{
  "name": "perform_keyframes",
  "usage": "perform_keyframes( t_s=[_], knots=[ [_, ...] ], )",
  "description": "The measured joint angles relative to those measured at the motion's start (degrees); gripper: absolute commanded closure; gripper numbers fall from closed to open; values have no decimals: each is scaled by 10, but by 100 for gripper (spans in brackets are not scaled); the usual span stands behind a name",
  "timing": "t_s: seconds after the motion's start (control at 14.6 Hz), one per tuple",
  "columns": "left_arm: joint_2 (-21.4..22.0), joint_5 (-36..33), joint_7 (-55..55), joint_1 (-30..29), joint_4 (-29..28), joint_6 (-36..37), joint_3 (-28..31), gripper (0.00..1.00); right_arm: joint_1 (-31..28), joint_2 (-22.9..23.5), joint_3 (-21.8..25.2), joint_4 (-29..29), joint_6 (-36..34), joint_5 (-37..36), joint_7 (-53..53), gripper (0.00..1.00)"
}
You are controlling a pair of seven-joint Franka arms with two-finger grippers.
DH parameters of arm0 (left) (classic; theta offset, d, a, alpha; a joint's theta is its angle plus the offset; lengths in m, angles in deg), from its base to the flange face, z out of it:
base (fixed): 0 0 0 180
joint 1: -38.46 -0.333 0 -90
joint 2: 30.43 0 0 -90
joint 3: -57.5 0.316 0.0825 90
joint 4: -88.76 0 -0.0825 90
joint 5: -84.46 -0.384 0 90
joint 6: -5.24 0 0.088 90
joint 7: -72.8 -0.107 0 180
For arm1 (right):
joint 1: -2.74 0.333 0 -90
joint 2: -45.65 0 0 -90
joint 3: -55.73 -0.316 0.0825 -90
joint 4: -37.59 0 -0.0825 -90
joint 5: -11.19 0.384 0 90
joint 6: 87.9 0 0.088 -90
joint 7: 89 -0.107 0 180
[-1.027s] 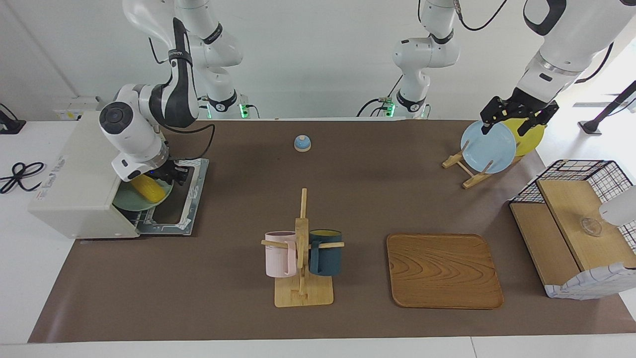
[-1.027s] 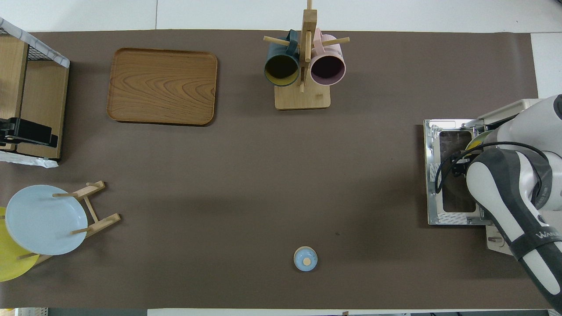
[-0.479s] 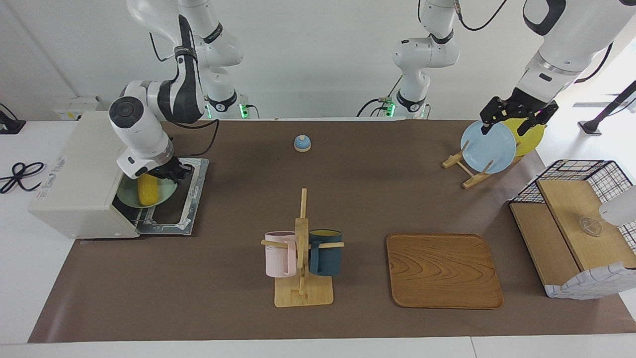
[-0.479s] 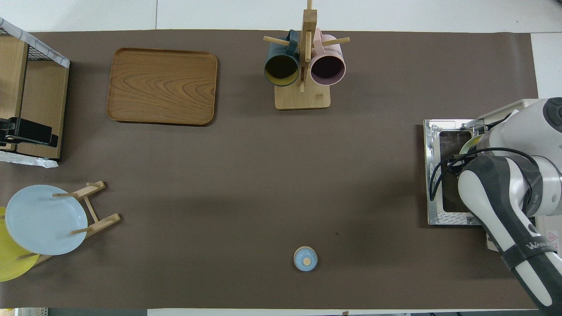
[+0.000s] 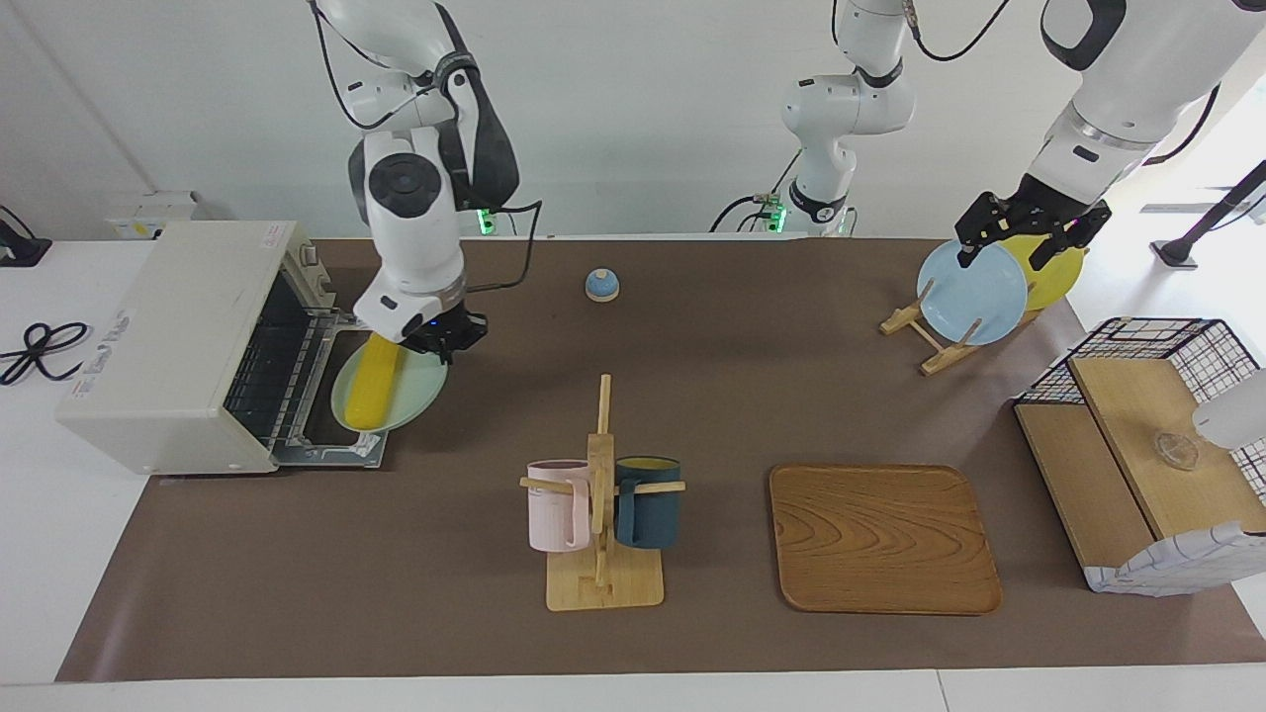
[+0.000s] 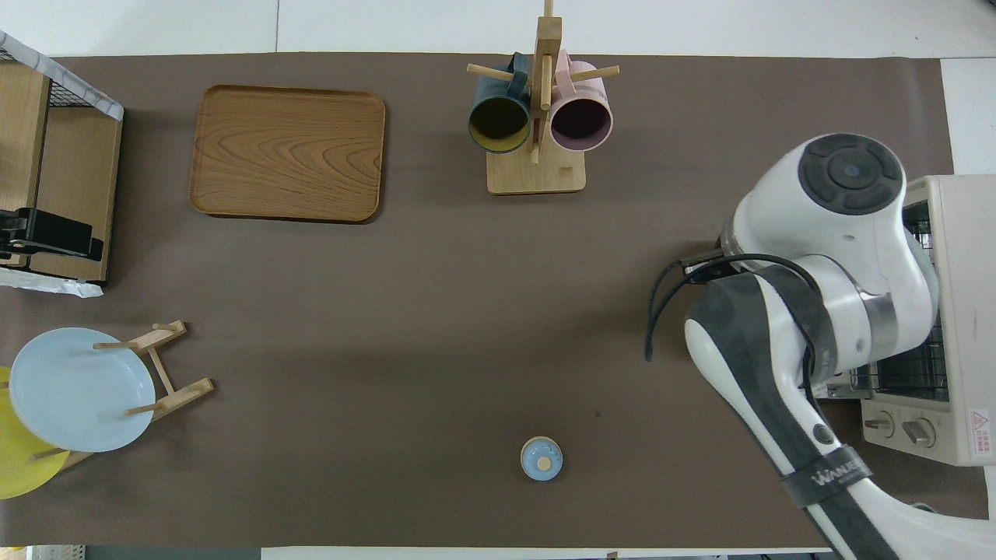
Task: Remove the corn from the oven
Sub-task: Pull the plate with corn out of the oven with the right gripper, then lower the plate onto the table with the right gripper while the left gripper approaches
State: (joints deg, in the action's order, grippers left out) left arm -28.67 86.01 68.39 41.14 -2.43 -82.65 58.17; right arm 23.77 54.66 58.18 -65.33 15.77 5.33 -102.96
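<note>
The cream-white oven (image 5: 168,336) stands at the right arm's end of the table, its door (image 5: 331,453) dropped open and the wire rack (image 5: 267,371) showing inside. My right gripper (image 5: 442,341) is shut on the rim of a pale green plate (image 5: 410,396). It holds the plate tilted just outside the oven, over the open door. The yellow corn (image 5: 374,393) lies on that plate. In the overhead view my right arm (image 6: 825,257) hides the plate and corn beside the oven (image 6: 961,311). My left gripper (image 5: 1029,237) waits open, raised over the plate rack.
A blue bell (image 5: 601,285) sits near the robots. A wooden mug rack (image 5: 601,494) with a pink and a dark mug stands mid-table, beside a wooden tray (image 5: 883,539). A blue plate (image 5: 972,294) and a yellow plate (image 5: 1058,267) stand in a rack. A wire shelf basket (image 5: 1137,445) stands at the left arm's end.
My right gripper has drawn the green plate with the corn out of the oven and swung upright over the open door. The left arm has not moved.
</note>
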Motion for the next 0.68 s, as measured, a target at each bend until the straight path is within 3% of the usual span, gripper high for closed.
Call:
perform_keyframes(
  t_s=[0.21, 0.34, 0.48, 0.68],
  knots=[
    [0, 0, 0, 0, 0, 0, 0, 0, 93, 140, -15, 187, -79, 0, -149, 100],
    [0, 0, 0, 0, 0, 0, 0, 0, 126, 226, -45, 273, -62, 1, -233, 100],
    [0, 0, 0, 0, 0, 0, 0, 0, 137, 265, -72, 303, -28, 2, -282, 100],
    [0, 1, 2, 0, 0, 0, 0, 0, 143, 269, -85, 289, 17, 16, -300, 100]
  ],
)
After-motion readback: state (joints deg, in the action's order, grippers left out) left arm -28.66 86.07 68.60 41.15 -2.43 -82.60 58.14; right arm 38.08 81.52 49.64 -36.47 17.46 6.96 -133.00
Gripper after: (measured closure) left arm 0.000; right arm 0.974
